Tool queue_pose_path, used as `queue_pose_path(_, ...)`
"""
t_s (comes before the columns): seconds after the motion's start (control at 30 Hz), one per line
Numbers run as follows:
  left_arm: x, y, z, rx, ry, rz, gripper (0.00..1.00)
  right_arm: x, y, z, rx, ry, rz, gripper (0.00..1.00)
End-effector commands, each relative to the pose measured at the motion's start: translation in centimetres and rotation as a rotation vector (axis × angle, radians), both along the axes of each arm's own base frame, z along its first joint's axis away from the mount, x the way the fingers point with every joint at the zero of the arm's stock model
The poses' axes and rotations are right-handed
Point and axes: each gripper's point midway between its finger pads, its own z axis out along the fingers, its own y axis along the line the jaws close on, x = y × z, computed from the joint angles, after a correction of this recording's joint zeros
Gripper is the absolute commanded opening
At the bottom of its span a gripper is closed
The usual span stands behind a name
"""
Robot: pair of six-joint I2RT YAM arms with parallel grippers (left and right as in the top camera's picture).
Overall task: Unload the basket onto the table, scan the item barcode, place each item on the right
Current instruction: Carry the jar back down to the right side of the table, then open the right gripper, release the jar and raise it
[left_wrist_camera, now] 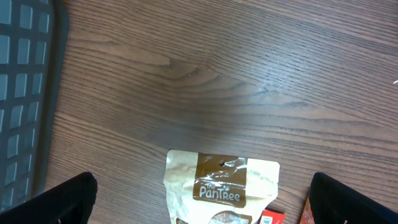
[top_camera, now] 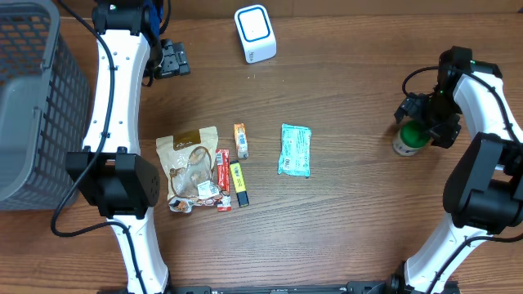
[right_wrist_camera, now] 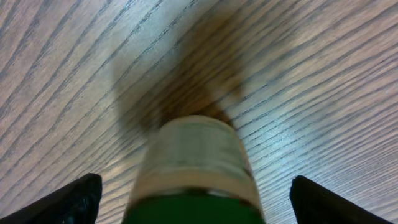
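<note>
Jar (right_wrist_camera: 196,162) with a green lid stands upright on the table (top_camera: 343,229), directly under the right gripper (right_wrist_camera: 198,198) and between its fingers (right_wrist_camera: 68,199). The jaws are spread wide, with a gap showing on each side, so nothing is held. The white scanner (top_camera: 255,33) sits well away from that hand, nearer the left gripper (left_wrist_camera: 205,202). A teal packet (top_camera: 295,149) lies between the two. The left hand is also spread wide and empty, with a brown pouch (left_wrist_camera: 221,186) lying flat just ahead of its fingers.
</note>
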Motion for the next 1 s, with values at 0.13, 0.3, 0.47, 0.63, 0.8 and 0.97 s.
queue_pose_path(0.13, 0.0, 0.3, 0.4, 0.017, -0.007, -0.016, 0.99, 1.3, -0.3, 0.3, -0.021, -0.057, 0.002, 0.99)
queue_pose_path(0.3, 0.0, 0.3, 0.4, 0.017, -0.007, -0.016, 1.00, 2.6, -0.6, 2.1, -0.032, -0.099, 0.007, 0.96)
queue_pose_path(0.47, 0.0, 0.3, 0.4, 0.017, -0.007, -0.016, 1.00, 3.0, -0.2, 5.6, -0.029, -0.103, 0.019, 0.95)
queue_pose_path(0.63, 0.0, 0.3, 0.4, 0.017, -0.007, -0.016, 1.00, 2.1, 0.6, 6.7, 0.012, -0.069, 0.022, 0.98)
queue_pose_path(0.8, 0.0, 0.3, 0.4, 0.017, -0.007, -0.016, 1.00, 2.5, 4.1, 6.9, 0.180, -0.094, 0.042, 0.95)
queue_pose_path(0.97, 0.0, 0.3, 0.4, 0.017, -0.007, -0.016, 1.00, 3.3, 8.1, 7.2, 0.238, -0.116, 0.121, 0.92)
